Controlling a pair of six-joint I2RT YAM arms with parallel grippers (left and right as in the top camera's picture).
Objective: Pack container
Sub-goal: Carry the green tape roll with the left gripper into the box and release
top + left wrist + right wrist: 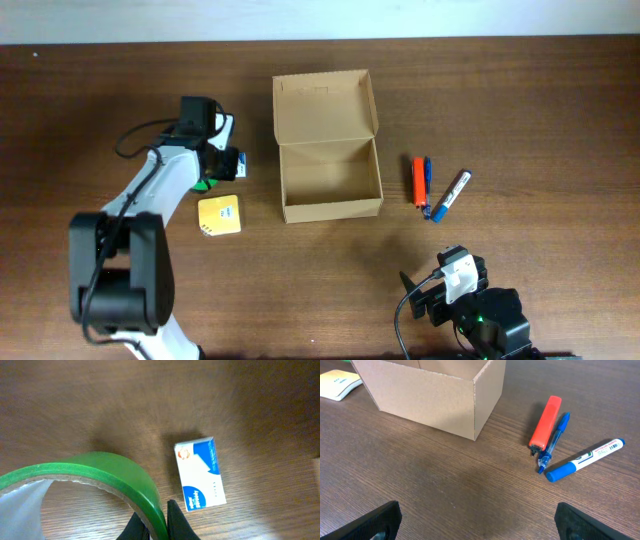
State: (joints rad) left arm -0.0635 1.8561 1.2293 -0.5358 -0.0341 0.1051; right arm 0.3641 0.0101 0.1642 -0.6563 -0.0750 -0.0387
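Observation:
The container (281, 176) is an open tan cardboard box at mid table, its flap lid (325, 104) folded back; the inside looks empty. It also shows in the right wrist view (425, 395). My left gripper (215, 165) is left of the box and shut on the wall of a green tape roll (100, 467), seen close in the left wrist view (159, 515). An orange marker (419, 180), a blue pen (428, 183) and a white-and-blue marker (452, 194) lie right of the box. My right gripper (477, 520) is open and empty near the front edge.
A small blue-and-white box (200, 475) lies on the table just past the tape roll. A yellow square pad (219, 215) lies left of the container's front corner. The right arm's base (470, 300) is at the front right.

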